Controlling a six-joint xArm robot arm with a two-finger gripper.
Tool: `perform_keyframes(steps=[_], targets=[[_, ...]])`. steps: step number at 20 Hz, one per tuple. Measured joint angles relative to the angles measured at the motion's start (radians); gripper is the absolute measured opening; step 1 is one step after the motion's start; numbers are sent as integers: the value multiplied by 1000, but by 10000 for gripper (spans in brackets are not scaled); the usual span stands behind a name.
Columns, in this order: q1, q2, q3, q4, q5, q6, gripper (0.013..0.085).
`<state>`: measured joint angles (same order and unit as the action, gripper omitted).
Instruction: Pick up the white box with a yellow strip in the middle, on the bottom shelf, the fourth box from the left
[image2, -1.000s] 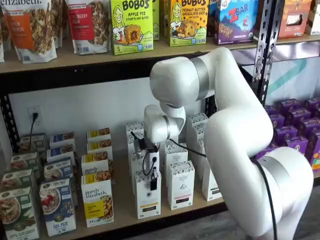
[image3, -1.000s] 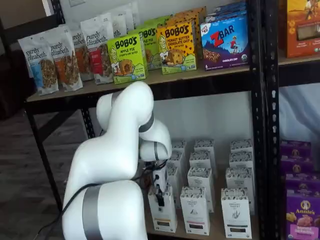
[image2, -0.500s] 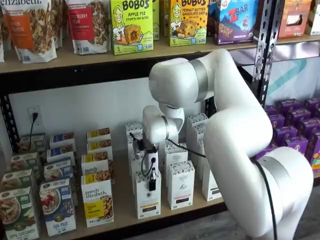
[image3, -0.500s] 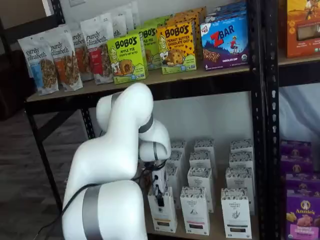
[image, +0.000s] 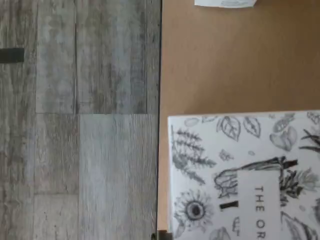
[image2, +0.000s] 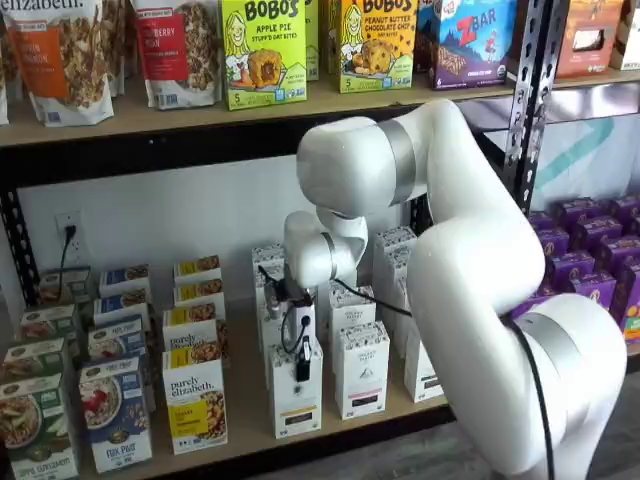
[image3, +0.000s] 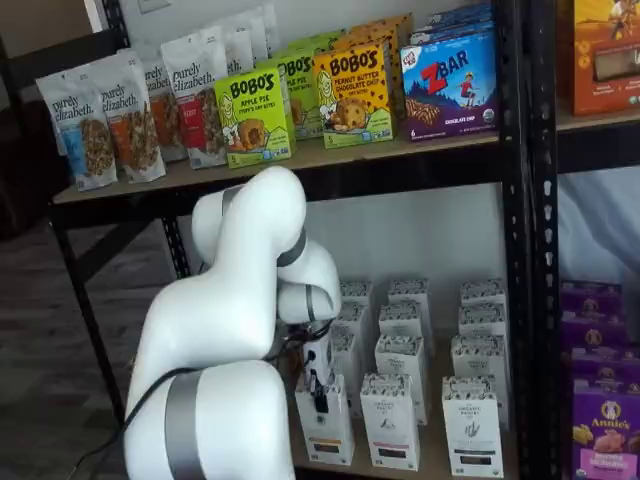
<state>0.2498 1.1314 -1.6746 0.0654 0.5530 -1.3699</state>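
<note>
On the bottom shelf (image2: 245, 400), arm bent downward, tool (image2: 303, 372) at the white box (image2: 296, 395) top, grip unclear.

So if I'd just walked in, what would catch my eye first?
The big white arm in front of the shelves, bent down with its gripper on top of a white box at the front of the bottom shelf. Above it, bright green and yellow snack boxes line the upper shelf.

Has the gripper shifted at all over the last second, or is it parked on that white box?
It's parked: in a shelf view the gripper has stayed in place against the white box, and its black fingers are still at the box's top.
</note>
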Motion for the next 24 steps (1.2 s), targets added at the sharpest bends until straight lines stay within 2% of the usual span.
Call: perform_keyframes(steps=[1,2,8,14,24], targets=[[0,-1,0,0,1,0,530],[0,-2,1,0,2,0,490],[2,-15,17,-4,7,6,490],[10,-48,71,-2,-14,10,490],[39,-159,259,-11,-84,44,490]])
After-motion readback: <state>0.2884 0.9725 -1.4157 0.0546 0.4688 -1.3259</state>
